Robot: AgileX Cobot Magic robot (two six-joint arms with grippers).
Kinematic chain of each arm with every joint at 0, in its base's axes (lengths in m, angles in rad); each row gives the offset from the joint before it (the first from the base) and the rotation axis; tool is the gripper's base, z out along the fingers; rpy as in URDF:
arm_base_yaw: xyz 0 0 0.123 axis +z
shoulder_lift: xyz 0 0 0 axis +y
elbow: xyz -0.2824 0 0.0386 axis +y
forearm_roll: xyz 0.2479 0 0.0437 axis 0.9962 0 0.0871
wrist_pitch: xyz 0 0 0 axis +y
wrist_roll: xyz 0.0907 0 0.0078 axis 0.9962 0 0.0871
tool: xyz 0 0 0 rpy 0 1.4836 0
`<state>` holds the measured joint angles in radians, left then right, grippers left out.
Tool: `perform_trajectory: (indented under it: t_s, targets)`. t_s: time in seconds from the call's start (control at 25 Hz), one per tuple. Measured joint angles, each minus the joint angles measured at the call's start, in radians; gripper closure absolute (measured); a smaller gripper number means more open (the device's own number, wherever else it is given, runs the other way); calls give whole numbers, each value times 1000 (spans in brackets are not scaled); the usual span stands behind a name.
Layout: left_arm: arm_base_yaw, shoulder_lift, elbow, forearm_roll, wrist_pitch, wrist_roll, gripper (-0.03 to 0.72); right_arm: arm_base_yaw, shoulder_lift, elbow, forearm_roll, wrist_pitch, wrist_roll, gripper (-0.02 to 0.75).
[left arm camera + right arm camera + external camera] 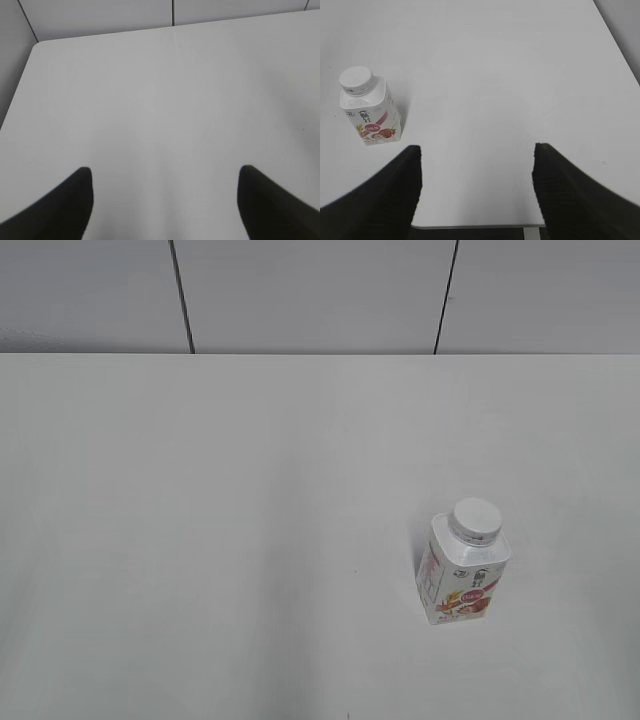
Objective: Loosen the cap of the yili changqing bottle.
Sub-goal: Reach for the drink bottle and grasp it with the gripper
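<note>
The yili changqing bottle [463, 568] is a small white squarish bottle with pink-red and orange label print. It stands upright on the white table, right of centre in the exterior view. Its white ribbed cap [475, 519] sits on the neck. The right wrist view shows the bottle [369, 111] and the cap [356, 79] at the far left. My right gripper [477, 150] is open and empty, over the table's near edge, to the right of the bottle and apart from it. My left gripper [165, 172] is open and empty over bare table. Neither gripper shows in the exterior view.
The white table [250, 500] ends at a grey panelled wall [320, 290] at the back. The table's near edge [470, 226] shows between the right jaws. Its rounded far-left corner [37, 44] shows in the left wrist view.
</note>
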<state>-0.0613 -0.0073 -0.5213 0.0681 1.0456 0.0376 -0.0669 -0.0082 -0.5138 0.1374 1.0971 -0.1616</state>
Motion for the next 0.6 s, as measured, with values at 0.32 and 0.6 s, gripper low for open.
perform_trajectory:
  t_s: [0.32, 0.6]
  targets:
    - [0, 0, 0, 3, -7, 0, 144, 0, 0, 0, 0, 0, 0, 192]
    - [0, 0, -9, 3, -47, 0, 144, 0, 0, 0, 0, 0, 0, 192]
